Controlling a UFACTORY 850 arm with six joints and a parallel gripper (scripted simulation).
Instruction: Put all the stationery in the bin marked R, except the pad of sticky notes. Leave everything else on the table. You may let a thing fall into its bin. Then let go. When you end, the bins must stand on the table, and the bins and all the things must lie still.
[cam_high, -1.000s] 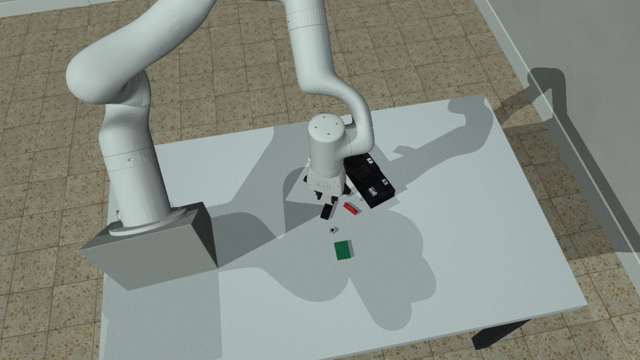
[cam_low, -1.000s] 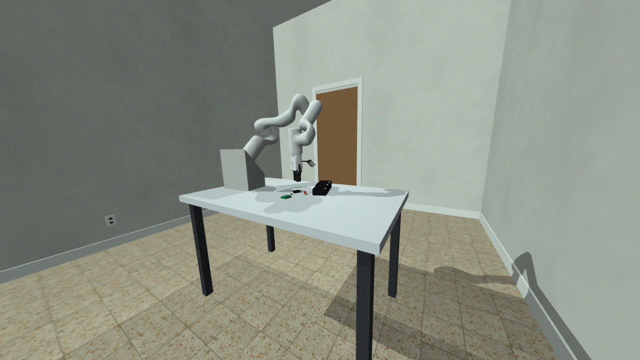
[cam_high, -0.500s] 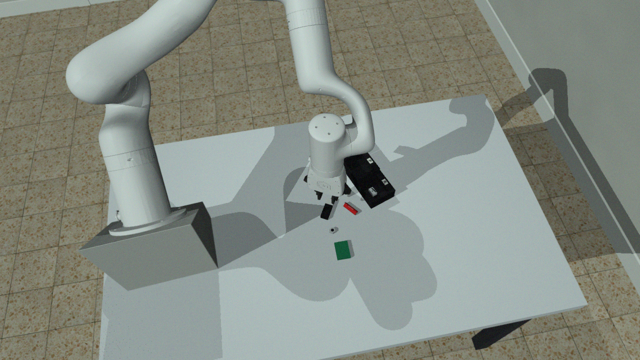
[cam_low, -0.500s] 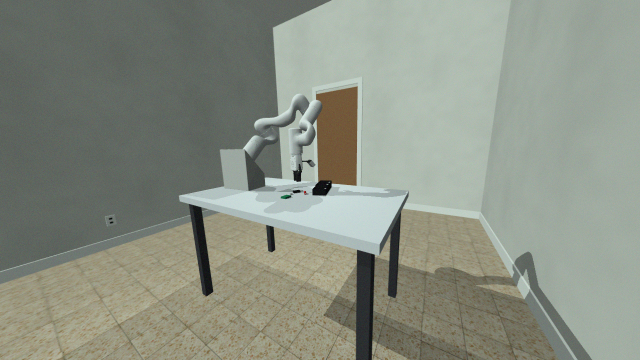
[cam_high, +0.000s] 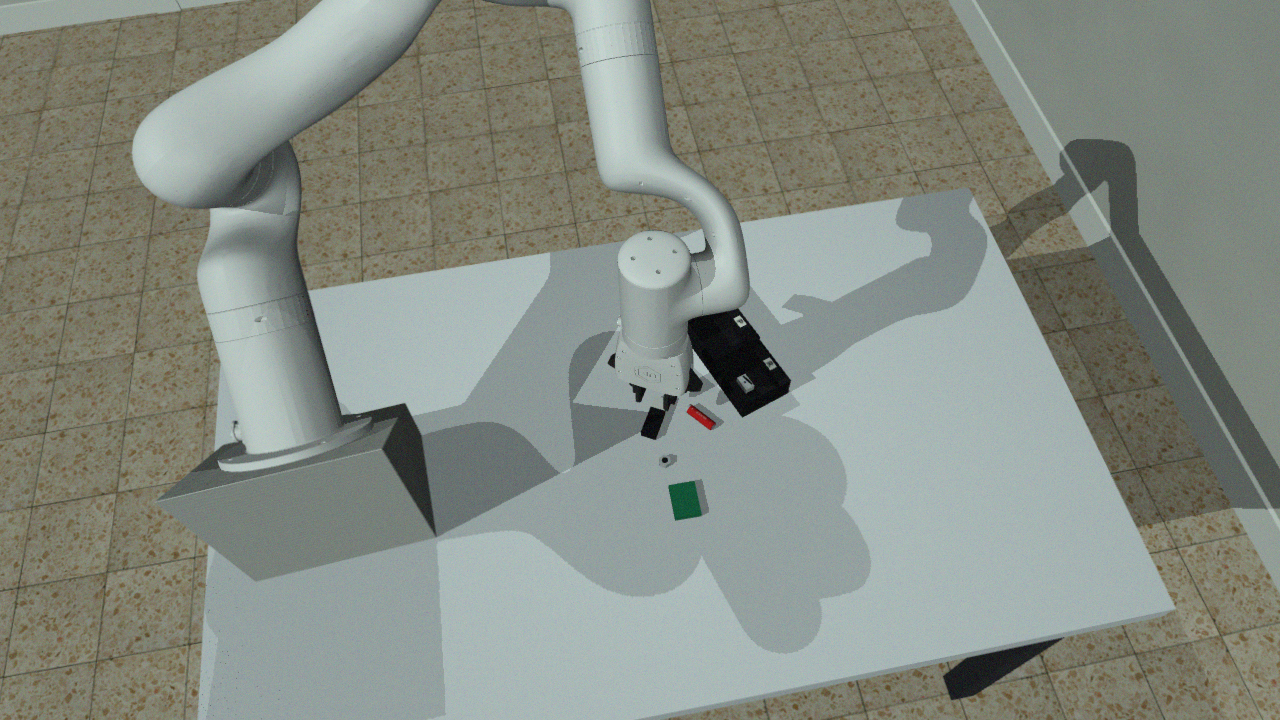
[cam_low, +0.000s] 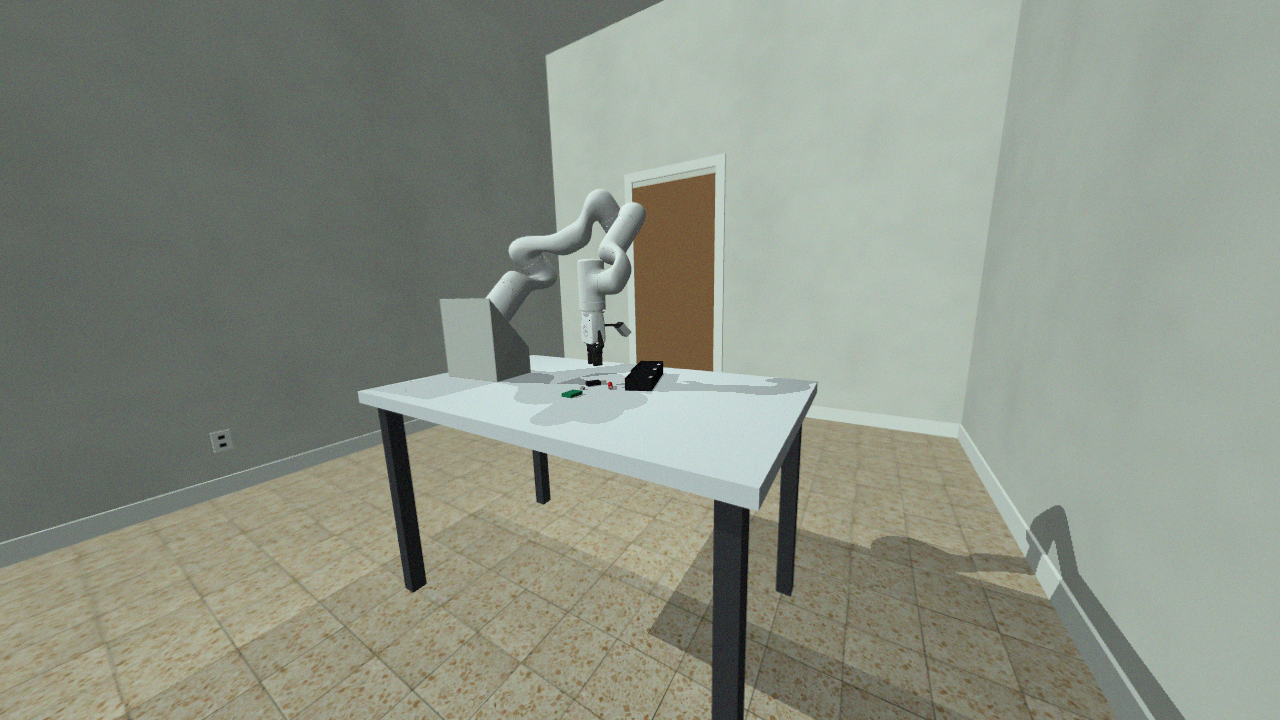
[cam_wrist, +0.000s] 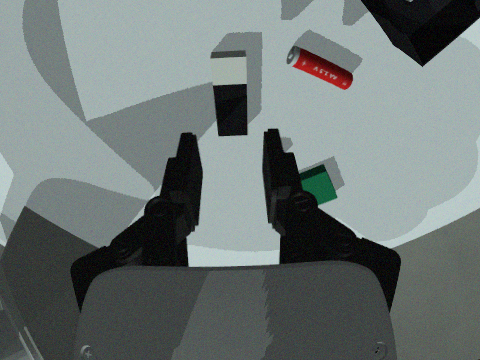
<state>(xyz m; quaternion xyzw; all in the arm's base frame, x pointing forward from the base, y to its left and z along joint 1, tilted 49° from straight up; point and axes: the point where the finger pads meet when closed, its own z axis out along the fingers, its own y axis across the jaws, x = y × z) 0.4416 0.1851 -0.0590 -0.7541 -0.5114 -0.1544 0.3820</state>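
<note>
My gripper (cam_high: 653, 399) (cam_low: 595, 361) (cam_wrist: 231, 150) is partly open and empty, pointing down well above the table. The black-and-white eraser (cam_high: 653, 423) (cam_low: 593, 382) (cam_wrist: 232, 107) lies on the table below; in the wrist view its black end shows just beyond the gap between the fingertips. The green pad of sticky notes (cam_high: 684, 500) (cam_low: 571, 394) (cam_wrist: 320, 187) lies flat, partly behind the right finger in the wrist view. The R bin (cam_high: 767, 399) (cam_low: 637, 385) (cam_wrist: 423, 49) is the nearer black bin and holds a grey sharpener (cam_high: 744, 383).
A red battery (cam_high: 701, 417) (cam_low: 610, 385) (cam_wrist: 324, 71) lies between the eraser and the R bin. A small metal nut (cam_high: 666, 460) lies between eraser and pad; a finger hides it in the wrist view. Another black bin adjoins the R bin behind it, partly hidden by the arm.
</note>
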